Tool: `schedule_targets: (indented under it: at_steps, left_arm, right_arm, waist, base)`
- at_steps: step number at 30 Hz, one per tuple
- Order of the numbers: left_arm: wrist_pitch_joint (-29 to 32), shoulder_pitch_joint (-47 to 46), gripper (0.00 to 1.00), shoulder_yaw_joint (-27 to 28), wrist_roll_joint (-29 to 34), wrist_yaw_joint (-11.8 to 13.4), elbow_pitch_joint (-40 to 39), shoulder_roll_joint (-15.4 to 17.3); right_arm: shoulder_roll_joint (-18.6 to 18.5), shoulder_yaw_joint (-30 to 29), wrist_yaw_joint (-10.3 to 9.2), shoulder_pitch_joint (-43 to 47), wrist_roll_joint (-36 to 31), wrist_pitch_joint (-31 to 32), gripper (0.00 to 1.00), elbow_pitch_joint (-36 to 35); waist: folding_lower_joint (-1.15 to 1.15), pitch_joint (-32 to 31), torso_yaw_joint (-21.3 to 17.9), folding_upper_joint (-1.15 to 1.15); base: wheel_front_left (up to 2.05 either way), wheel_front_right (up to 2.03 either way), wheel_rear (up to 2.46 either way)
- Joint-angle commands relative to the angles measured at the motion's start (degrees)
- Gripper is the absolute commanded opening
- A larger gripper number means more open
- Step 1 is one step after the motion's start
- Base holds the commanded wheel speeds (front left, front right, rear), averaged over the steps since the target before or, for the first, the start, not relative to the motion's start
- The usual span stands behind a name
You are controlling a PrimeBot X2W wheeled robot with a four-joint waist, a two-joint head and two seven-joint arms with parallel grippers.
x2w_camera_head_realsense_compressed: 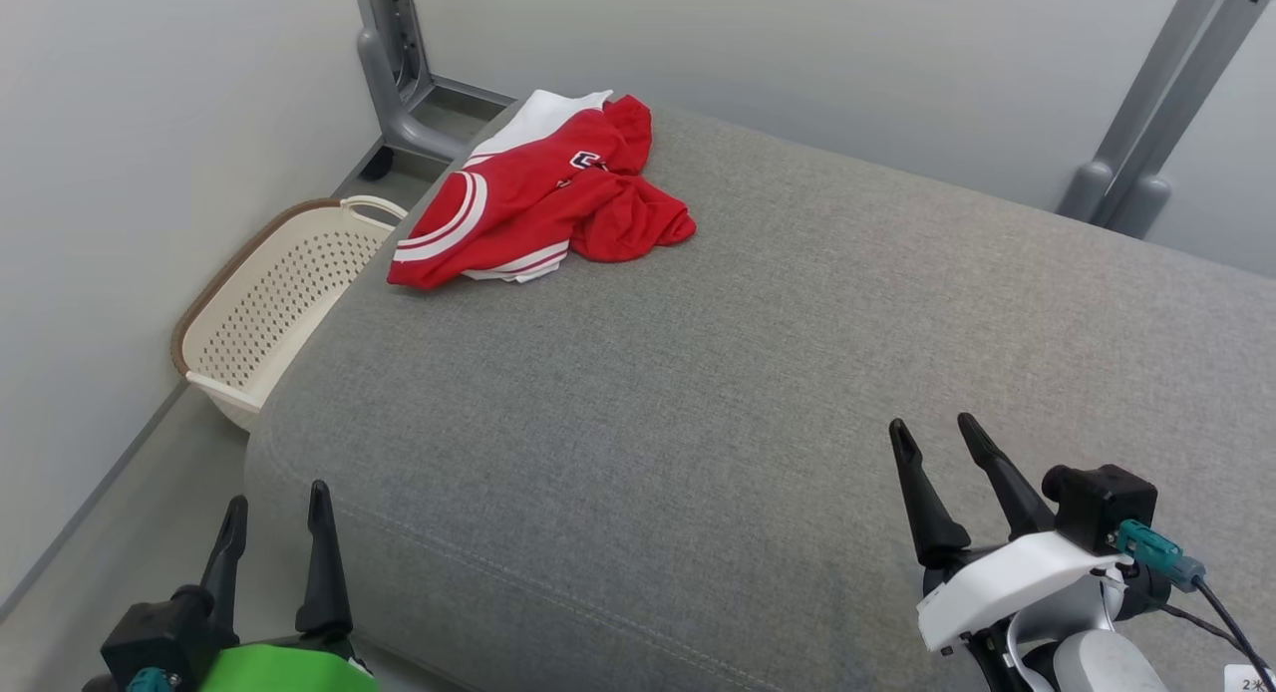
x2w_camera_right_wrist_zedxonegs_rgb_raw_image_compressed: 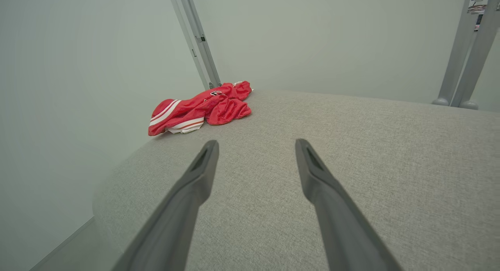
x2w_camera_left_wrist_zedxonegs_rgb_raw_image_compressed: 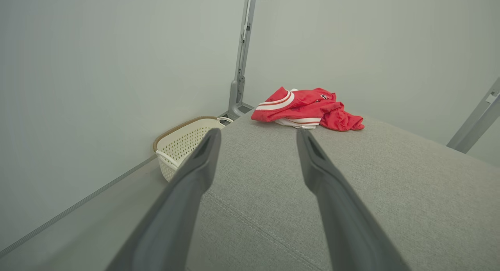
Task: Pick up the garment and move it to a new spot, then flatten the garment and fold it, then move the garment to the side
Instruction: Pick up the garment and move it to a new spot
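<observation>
The garment is a red top with white stripes, lying crumpled at the far left corner of a grey cushioned surface. The same garment appears ahead in the left wrist view, and the garment lies far left in the right wrist view. My left gripper hovers open at the near left edge of the cushion, far from the cloth. Over the near right part, my right gripper stands open too. In both wrist views, the left gripper and the right gripper have nothing between their fingers.
A cream perforated basket stands on the floor against the cushion's left side, also seen as the basket in the left wrist view. Grey metal frame posts rise at the back left, and more posts at the back right. Pale walls close in behind.
</observation>
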Motion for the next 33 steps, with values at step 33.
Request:
schedule_targets:
  at_steps: [33]
  left_arm:
    - [30.9, -52.8, 1.00, 7.1, -9.3, -8.0, 23.5, 15.6]
  right_arm:
    - [-0.2, -3.6, -0.02, -17.3, -8.2, 2.8, 1.00, -10.0]
  waist:
    - [0.00, 29.2, -22.2, 0.00]
  base:
    - [0.00, 0.00, 0.00]
